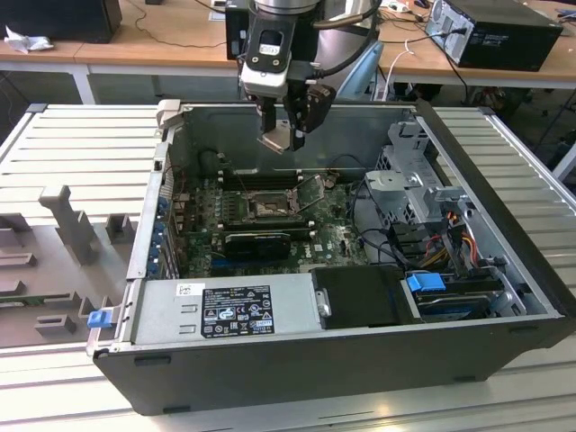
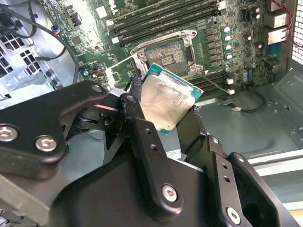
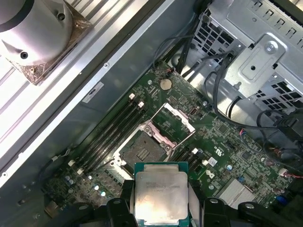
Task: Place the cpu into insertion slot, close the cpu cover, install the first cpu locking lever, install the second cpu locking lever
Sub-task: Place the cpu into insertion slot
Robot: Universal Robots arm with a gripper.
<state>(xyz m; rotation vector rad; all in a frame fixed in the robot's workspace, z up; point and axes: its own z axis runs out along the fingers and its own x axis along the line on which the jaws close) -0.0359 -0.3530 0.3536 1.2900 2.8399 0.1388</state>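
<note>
Tool (image 1: 283, 137) hangs pointing down, well above the insertion slot (image 1: 268, 206), pinching the cpu (image 3: 161, 195) by its edges.

The small square silver-beige cpu (image 3: 161, 196) is showing a teal-green border. The metal claw (image 2: 164, 108) is looking matte black. The square dark insertion slot (image 3: 140, 152) is gleaming silvery at its rim, amid the green circuit board (image 3: 236, 153) speckled with silver dots.

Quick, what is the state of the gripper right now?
Gripper: shut on the cpu, held up in the air, not yet in the insertion slot.
</note>
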